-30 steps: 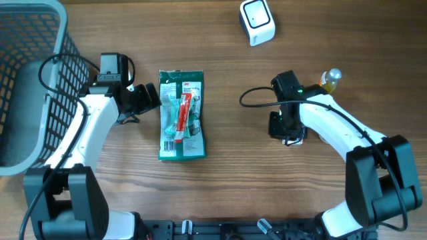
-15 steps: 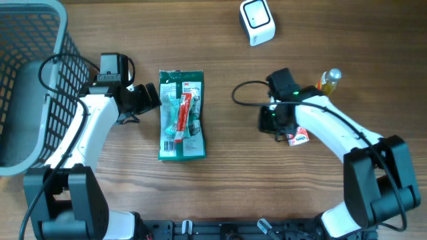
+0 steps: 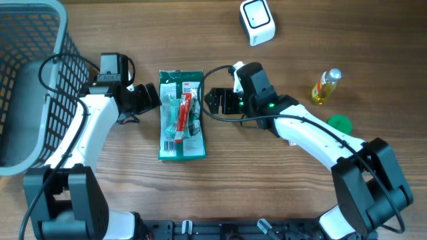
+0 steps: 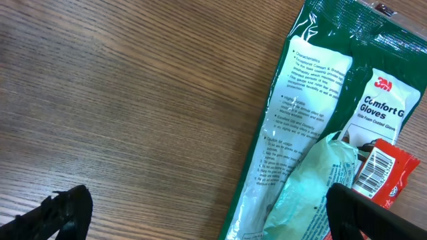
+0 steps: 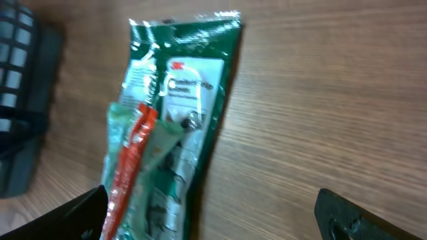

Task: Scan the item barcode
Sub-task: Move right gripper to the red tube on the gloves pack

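While both tools stand wide open and hold nothing, you see the glove packet (image 3: 181, 115) flat left of the tabletop's (image 3: 267, 187) centre, between left gripper (image 3: 153, 100) and right gripper (image 3: 209, 103), a separate red packet on top. Mesh basket (image 3: 63, 47), far-left corner: only its grey floor shows. Scanner (image 3: 257, 22) at far edge; yellow bottle (image 3: 324, 87) and green cap (image 3: 339, 123) lie rightward.

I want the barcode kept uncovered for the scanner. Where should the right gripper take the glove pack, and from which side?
Probably its thin right long edge, coming in low from the right with the open right gripper. The glove pack lies flat, so only its edges offer a pinch, and the barcode sits at the pack's near left corner, clear of that edge.
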`<state>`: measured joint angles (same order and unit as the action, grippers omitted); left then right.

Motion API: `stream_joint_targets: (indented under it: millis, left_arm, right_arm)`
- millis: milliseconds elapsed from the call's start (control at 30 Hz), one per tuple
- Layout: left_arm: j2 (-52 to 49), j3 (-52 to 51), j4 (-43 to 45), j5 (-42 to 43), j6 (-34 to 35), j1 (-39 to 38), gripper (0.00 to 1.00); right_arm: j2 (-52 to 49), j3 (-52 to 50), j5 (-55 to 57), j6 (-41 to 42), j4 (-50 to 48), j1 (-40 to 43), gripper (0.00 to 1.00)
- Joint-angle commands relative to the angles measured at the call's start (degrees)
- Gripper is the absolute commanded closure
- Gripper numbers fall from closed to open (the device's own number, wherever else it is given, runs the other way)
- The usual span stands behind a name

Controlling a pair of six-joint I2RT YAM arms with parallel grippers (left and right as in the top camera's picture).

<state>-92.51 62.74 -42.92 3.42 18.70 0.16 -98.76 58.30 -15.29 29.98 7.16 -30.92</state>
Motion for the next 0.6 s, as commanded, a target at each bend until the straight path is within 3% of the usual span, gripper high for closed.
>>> stream_joint_targets:
  millis: [0,167,267,333,567]
  left_arm:
    - [-0.52,-0.15,0.02,-0.31,-0.46,0.07,0.00]
    - [-0.52,-0.15,0.02,-0.31,-0.46,0.07,0.00]
    - [-0.52,-0.15,0.02,-0.31,-0.46,0.07,0.00]
    - [-0.52,-0.15,0.02,-0.31,-0.46,0.07,0.00]
    - [-0.52,-0.15,0.02,-0.31,-0.46,0.07,0.00]
  right_arm:
    - [0.61,0.17,-5.66,0.22,-0.33,-1.44,0.01]
    - [0.61,0.17,-5.01,0.24,-3.85,-5.90,0.19]
    - [0.61,0.17,-0.76,1.62,-5.18,-9.07,0.50]
    - [0.44,0.17,2.12,5.14,-5.20,-11.02,0.61]
    - [-3.17,0.17,2.45,12.63,-6.38,-16.09,0.65]
